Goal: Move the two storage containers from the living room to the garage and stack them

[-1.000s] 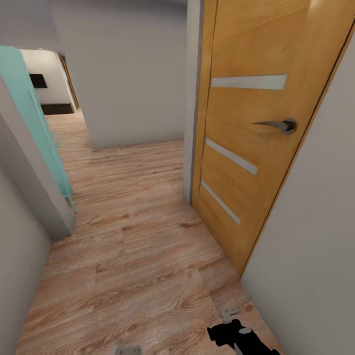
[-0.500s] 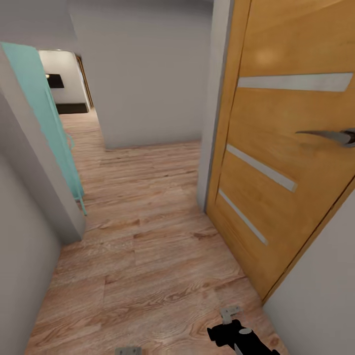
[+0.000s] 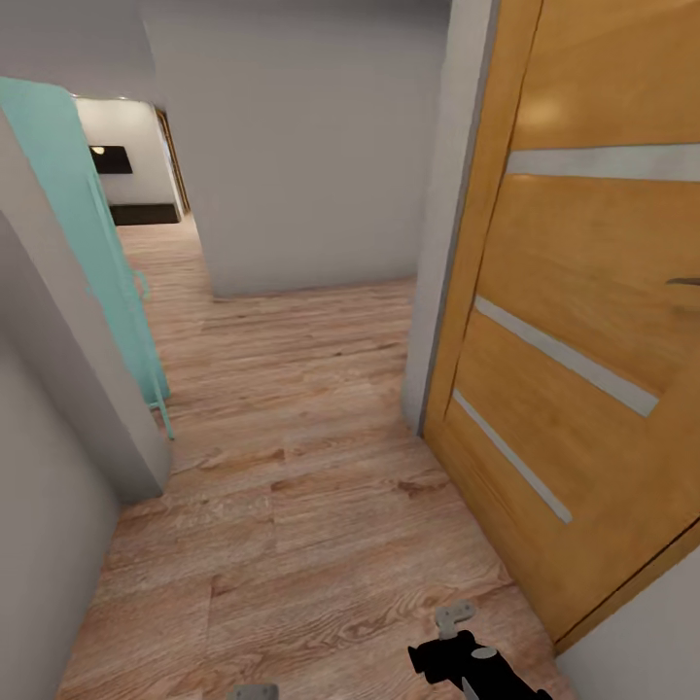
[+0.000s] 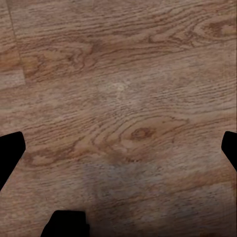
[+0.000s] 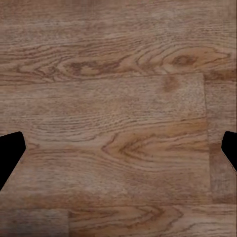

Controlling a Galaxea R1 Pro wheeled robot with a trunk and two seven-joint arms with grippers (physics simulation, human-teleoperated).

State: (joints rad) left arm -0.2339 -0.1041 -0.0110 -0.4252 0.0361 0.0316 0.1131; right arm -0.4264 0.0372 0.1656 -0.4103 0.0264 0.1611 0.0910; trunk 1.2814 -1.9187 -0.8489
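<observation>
Neither red-orange storage container is in view, and no concrete floor appears; light wood planks (image 3: pixel 292 506) lie under me. An orange wooden door (image 3: pixel 583 292) with frosted strips stands close at the right of the head view. My left gripper (image 4: pixel 118 148) is open, its dark fingertips (image 4: pixel 10 153) far apart over bare planks. My right gripper (image 5: pixel 118 148) is open too, with nothing between its fingertips (image 5: pixel 10 150). The black right arm (image 3: pixel 467 661) pokes in at the lower edge of the head view.
A teal folded ironing board stands upright at the left beside a grey wall corner (image 3: pixel 68 389). A grey wall (image 3: pixel 301 146) faces me, and the corridor runs back left toward a far room (image 3: pixel 136 185). A grey door frame (image 3: pixel 437 292) edges the orange door.
The whole head view has shifted: the orange door looms larger and further right, its handle nearly out of frame, so the camera moved. Both grippers look unchanged.
</observation>
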